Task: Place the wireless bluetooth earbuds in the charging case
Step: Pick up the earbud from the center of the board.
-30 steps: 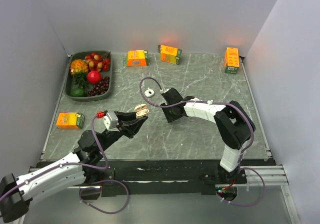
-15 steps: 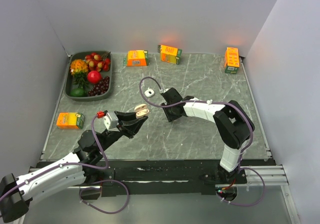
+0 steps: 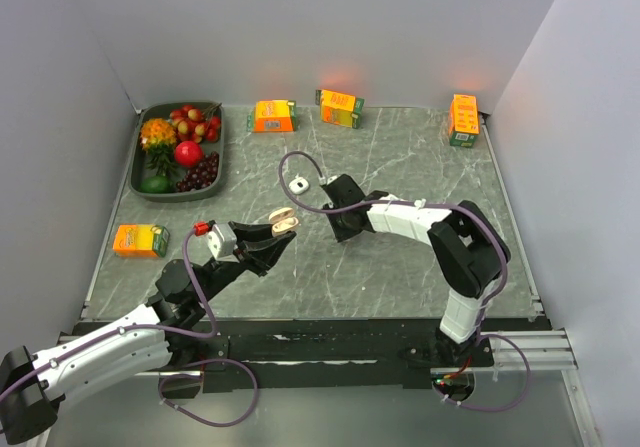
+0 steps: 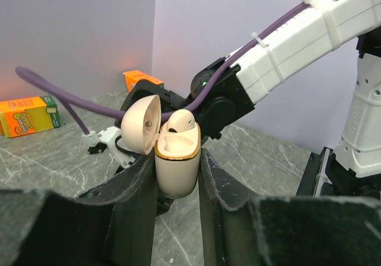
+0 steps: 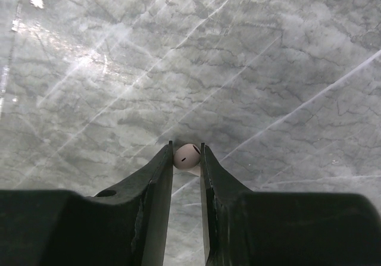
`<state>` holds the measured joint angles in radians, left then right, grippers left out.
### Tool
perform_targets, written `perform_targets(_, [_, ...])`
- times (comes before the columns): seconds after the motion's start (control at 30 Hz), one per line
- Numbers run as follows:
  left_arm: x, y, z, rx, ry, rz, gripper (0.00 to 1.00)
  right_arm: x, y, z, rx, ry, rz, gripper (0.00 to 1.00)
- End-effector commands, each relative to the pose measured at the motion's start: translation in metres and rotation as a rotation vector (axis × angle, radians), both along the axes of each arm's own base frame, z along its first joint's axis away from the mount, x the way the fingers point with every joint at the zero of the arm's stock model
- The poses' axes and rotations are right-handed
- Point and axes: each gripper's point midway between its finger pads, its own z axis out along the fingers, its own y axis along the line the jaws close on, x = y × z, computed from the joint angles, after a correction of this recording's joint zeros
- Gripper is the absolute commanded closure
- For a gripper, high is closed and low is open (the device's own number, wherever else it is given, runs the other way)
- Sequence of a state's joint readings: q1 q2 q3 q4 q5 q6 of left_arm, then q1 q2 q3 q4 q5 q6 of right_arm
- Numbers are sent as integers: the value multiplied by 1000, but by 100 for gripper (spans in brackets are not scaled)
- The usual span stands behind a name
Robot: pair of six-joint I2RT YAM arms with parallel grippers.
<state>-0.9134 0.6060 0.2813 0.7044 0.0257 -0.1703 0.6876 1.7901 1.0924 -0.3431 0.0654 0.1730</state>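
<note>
Grey marbled bench (image 3: 400, 157) between pale walls (image 3: 300, 27), with both arms reaching toward its middle. At the back left lay a tray (image 3: 170, 197) of fruit. Four orange cartons (image 3: 272, 116) were scattered, three along the back edge and one near the left edge.

Left fingers (image 4: 147, 174) were shut tight on the case (image 4: 177, 171), one against each side of its lower body. They held it upright above the bench with the lid (image 4: 141, 125) swung back. A small white piece (image 3: 297, 182) with a hole lay on the bench behind the case, untouched.

The first earbud (image 4: 180, 121) sat in one well of the case, its head showing above the gold rim. Whether it was pushed fully home could not be told. The well beside it looked empty.

The second earbud (image 5: 188, 156) lay on the bench, hidden under the right wrist in the top view. Right fingers (image 5: 165, 162) pointed down at it and stood at its width, one pressed to each side, with the tips at the bench surface.

Judged from this, the task stood roughly half done: one bud was housed, the other gripped but not lifted. What remained was to raise it, carry it to the open case and seat it stem-first in the free well, then probably close the lid.
</note>
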Motion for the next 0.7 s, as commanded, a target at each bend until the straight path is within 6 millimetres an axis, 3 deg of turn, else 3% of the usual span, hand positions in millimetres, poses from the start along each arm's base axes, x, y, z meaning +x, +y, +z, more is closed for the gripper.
perform_targets(0.0, [-2, 2, 24, -53, -32, -2, 99, 11, 19, 61, 151, -109, -14, 80])
perform_targets(0.23, [-1, 4, 26, -62, -31, 8, 99, 8, 24, 123, 446, -106, -88, 82])
perform_targets(0.33, [-1, 6, 27, -74, -33, 14, 99, 8, 24, 166, 640, -133, -108, 82])
perform_targets(0.43, [-1, 6, 27, -82, -35, 11, 99, -7, 30, 216, 829, -160, -51, 82])
perform_targets(0.63, [0, 4, 30, -92, -47, 12, 99, -43, 46, 283, 1090, -130, 93, 80])
perform_targets(0.67, [0, 4, 32, -100, -54, 13, 99, -48, 47, 302, 1146, -166, 137, 80])
